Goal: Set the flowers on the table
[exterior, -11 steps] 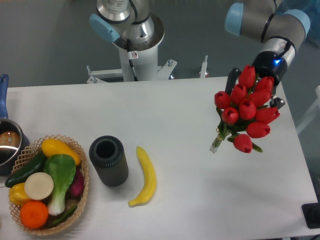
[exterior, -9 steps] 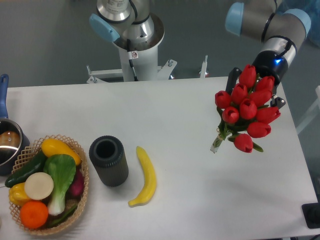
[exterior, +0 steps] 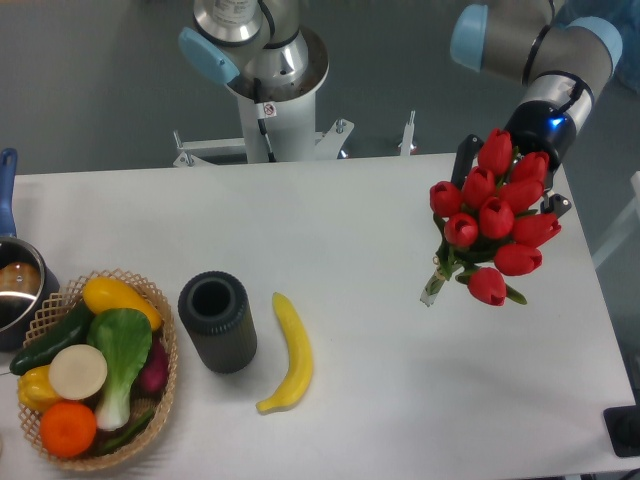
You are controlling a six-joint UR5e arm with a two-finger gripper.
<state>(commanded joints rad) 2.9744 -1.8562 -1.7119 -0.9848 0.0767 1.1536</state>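
Table smooth matt white; tulip buds glossy red; basket woven wicker; black cylinder matt; banana smooth, plastic-looking.

No words, brand names or numbers can be read anywhere. The one sign is a small red-and-white sticker on the white robot base behind the desk; whatever it says is too small to make out
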